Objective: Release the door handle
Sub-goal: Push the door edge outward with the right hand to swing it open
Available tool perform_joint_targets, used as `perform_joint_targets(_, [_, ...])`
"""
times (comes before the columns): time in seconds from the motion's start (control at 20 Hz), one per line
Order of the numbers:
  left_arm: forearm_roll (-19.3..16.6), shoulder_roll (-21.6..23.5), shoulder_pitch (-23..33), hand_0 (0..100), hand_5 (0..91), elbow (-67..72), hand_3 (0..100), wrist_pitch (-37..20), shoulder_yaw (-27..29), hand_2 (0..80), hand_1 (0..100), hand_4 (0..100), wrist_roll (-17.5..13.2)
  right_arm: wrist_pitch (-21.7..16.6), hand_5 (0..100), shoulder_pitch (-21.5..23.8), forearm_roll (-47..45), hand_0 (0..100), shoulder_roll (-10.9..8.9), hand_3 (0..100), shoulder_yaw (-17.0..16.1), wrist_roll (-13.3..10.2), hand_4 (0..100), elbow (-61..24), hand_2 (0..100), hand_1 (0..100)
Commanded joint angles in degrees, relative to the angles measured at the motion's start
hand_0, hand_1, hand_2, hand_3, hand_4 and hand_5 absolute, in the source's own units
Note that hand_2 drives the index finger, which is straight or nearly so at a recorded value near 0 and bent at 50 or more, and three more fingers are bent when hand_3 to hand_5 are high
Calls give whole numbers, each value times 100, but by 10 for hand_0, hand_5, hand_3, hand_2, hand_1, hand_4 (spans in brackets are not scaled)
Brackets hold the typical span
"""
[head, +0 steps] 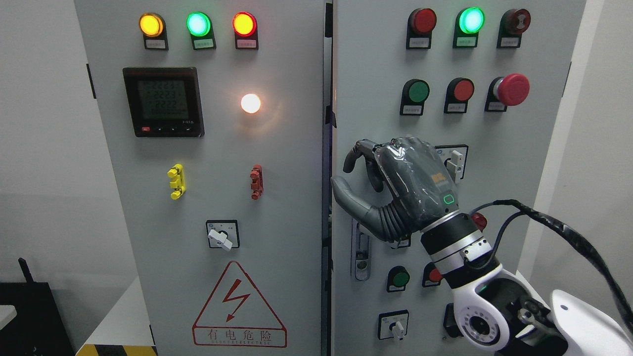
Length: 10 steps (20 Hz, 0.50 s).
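My right hand (353, 180) hovers in front of the right cabinet door (524, 163), near that door's left edge. Its dark fingers (357, 154) are loosely bent and the thumb (346, 195) sticks out to the left. Only bare grey door panel shows between them, so the hand holds nothing. The silver door handle plate (361, 252) sits just below the thumb, upright on the door and apart from the hand. The wrist and white forearm (474, 296) come in from the lower right. My left arm is out of view.
A dark gap (327, 148) runs between the two grey cabinet doors. The right door carries lamps, push buttons, a red mushroom stop button (512, 89) and rotary switches (394, 326). The left door (207, 198) has a meter, lamps and a shock warning triangle (239, 306). A black cable (559, 225) loops right of the wrist.
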Motion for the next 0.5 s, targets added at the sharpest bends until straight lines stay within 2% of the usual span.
perform_joint_targets(0.0, [0,0,-18,120,0,53,0,4,9,0,389,0,-2,-29,997,187,350,508,35,1000,-445,-17,925,-29,547,331])
perform_joint_targets(0.1, [0,0,-18,120,0,53,0,4,9,0,389,0,-2,-38,997,213,491,506,35,1000,-490,-44,925,-38,555,331])
perform_joint_targets(0.25, [0,0,-18,120,0,53,0,4,9,0,389,0,-2,-240,996,274,562,501,62,1000,-630,-219,925,-73,561,335])
perform_joint_targets(0.45, [0,0,-18,120,0,53,0,4,9,0,389,0,-2,-424,996,406,825,495,114,1000,-823,-228,926,-134,570,339])
